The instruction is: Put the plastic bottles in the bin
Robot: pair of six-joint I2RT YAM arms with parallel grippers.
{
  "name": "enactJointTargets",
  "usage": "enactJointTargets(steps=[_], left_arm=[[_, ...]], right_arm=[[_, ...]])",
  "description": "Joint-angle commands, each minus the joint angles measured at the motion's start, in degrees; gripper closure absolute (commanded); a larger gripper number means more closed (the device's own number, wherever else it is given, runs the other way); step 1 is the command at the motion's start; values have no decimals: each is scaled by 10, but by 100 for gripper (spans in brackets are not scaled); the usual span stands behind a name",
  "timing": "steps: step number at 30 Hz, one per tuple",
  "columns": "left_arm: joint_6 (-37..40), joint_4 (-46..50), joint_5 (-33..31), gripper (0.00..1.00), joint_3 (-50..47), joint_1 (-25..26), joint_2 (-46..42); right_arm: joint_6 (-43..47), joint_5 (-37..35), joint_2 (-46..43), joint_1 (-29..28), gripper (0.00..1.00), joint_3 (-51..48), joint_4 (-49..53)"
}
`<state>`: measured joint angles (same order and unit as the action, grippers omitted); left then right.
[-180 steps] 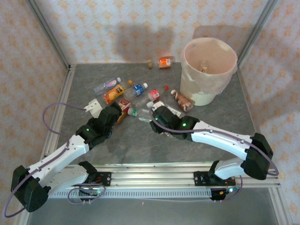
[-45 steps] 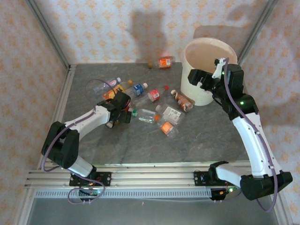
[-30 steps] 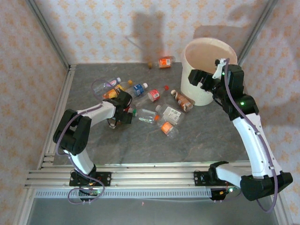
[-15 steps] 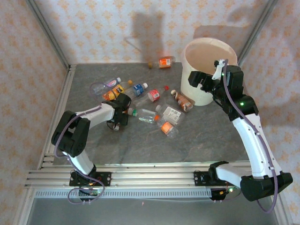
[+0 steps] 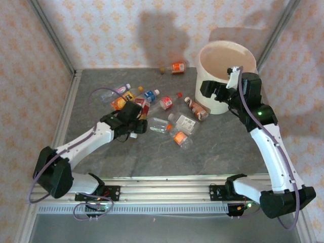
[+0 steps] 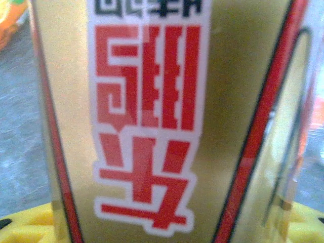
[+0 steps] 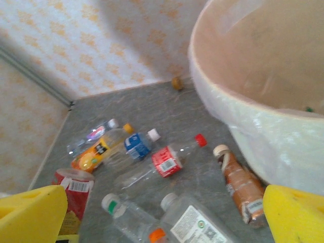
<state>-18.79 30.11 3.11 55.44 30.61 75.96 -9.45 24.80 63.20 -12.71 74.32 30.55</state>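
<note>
A grey stone-look tabletop (image 5: 228, 147) carries a large round cream-white bin (image 5: 225, 105) at its far right, upright, mouth up, pale pink inside. The right hand (image 5: 206, 91) hangs at the bin's near-left wall, just under the rim, its yellow fingers (image 7: 30, 212) spread wide with nothing between them. The left hand (image 5: 137, 117) is down at the near edge of the bottle cluster, left of centre, clamped on a gold-and-red labelled plastic bottle (image 6: 152, 126). In the left wrist view that bottle's long axis runs top to bottom between the yellow pads (image 6: 25, 225) at the lower corners; which end carries the cap I cannot tell.

The other bottles lie on their sides on the tabletop:
- A brown-labelled bottle (image 5: 196, 108) lies just beside the bin's base, cap to the far left.
- A red-labelled bottle (image 5: 167, 102) points its red cap far-right, toward the bin.
- A blue-labelled bottle (image 5: 149, 95) beside it aims its white cap the same way.
- An orange-labelled bottle (image 5: 121, 101) and a clear pink-labelled bottle (image 5: 115, 91) lie further left, roughly parallel.
- A clear white-capped bottle (image 5: 156, 124) lies near the left hand — cap toward it.
- A clear white-labelled bottle (image 5: 185, 121) lies just right of that.
- A small orange bottle (image 5: 178, 67) lies alone by the far wall.
</note>
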Motion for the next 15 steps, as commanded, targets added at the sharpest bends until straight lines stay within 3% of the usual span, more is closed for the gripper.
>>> enactJointTargets(steps=[1,12,15], left_arm=[[7,-54,79,49,18,13,-40],[-17,-177,289,52,93,34,-29],[-12,-175,302,52,126,40,-17]], right_arm=[[-15,81,-24,-2,1,-28,-56],[-128,208,-20,-6,1,-78,-178],[-161,231,-13,-16,1,-87,-212]])
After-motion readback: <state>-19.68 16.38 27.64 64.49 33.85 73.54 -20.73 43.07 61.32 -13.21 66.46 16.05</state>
